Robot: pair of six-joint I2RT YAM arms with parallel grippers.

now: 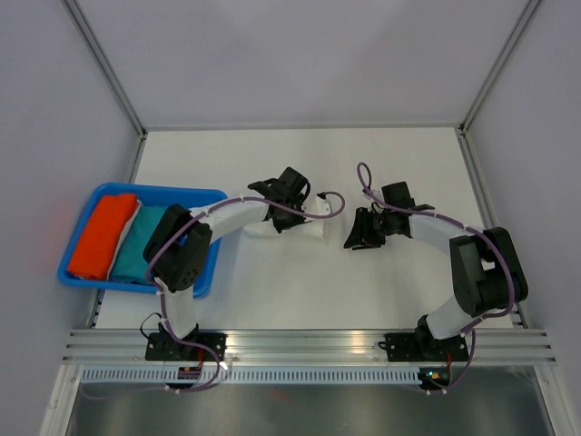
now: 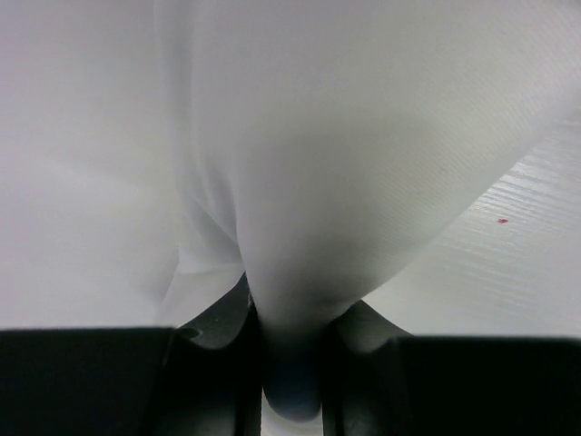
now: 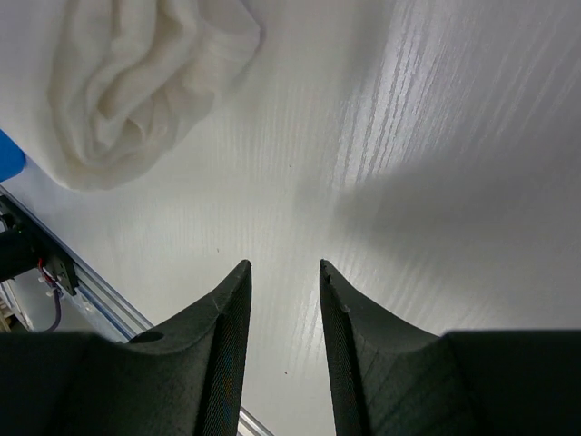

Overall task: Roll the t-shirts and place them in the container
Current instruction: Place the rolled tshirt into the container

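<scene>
A white t-shirt [image 1: 311, 231] lies rolled up on the table's middle, and my left gripper [image 1: 283, 218] sits right on its middle. In the left wrist view the white t-shirt's cloth [image 2: 345, 163] fills the frame, and my left gripper [image 2: 292, 320] is shut on a fold of it. My right gripper [image 1: 356, 238] hovers just right of the roll, apart from it. It is open [image 3: 283, 268] with only bare table between its fingers. The roll's end [image 3: 145, 82] shows at that view's upper left. An orange t-shirt [image 1: 100, 234] and a teal t-shirt [image 1: 143, 243] lie rolled side by side in the blue tray [image 1: 201, 193].
The blue tray sits at the table's left edge, under the left arm's elbow. A metal rail [image 1: 309, 345] runs along the near edge, and frame posts stand at the back corners. The tray's corner [image 3: 7, 156] and the rail [image 3: 100, 304] show at the right wrist view's left.
</scene>
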